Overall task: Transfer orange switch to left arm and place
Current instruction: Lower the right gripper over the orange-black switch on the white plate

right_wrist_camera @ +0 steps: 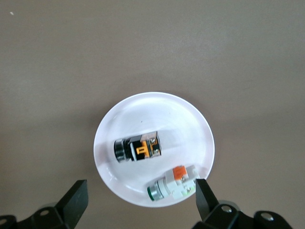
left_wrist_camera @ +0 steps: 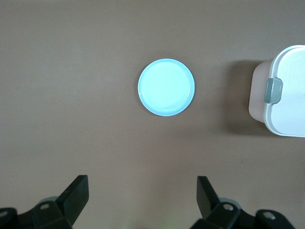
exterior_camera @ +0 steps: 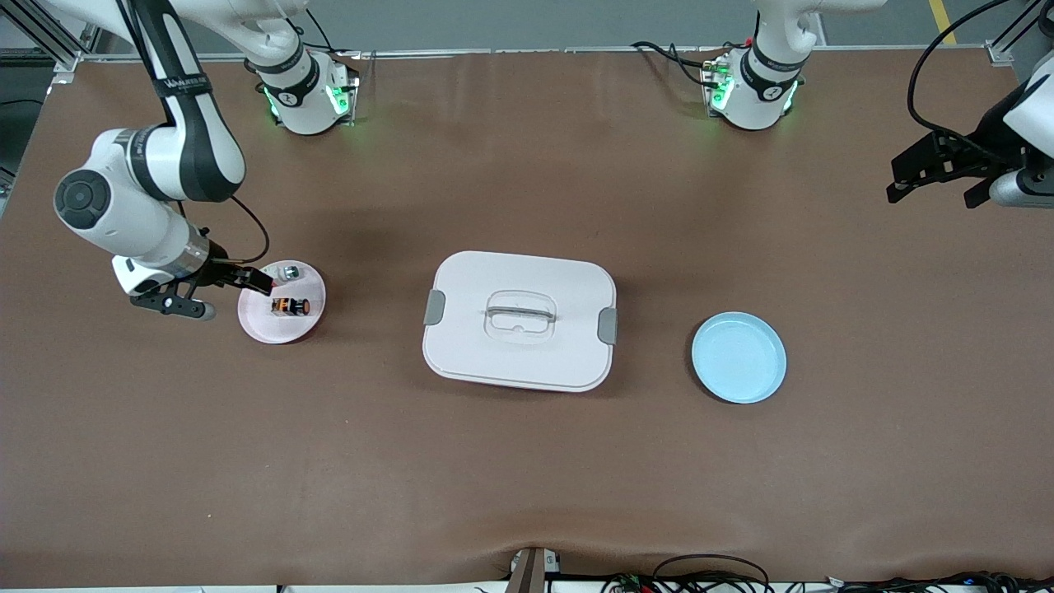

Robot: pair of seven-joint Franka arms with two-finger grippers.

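The orange switch (exterior_camera: 289, 306) lies on the pink plate (exterior_camera: 281, 331), just beside the right gripper (exterior_camera: 221, 291), whose fingers are spread apart and empty. The left gripper (exterior_camera: 939, 184) waits, fingers apart, over the table's left-arm end.

The right arm (exterior_camera: 148, 177) reaches down from its base toward its own end of the table, elbow bent and wrist low. The right gripper (exterior_camera: 216, 290) hangs well above the surface with its fingers (right_wrist_camera: 76, 200) spread wide. The left arm (exterior_camera: 1025, 123) waits raised at its own end of the table, and the left gripper (exterior_camera: 939, 183) is up in the air, its fingers (left_wrist_camera: 76, 193) also spread wide.
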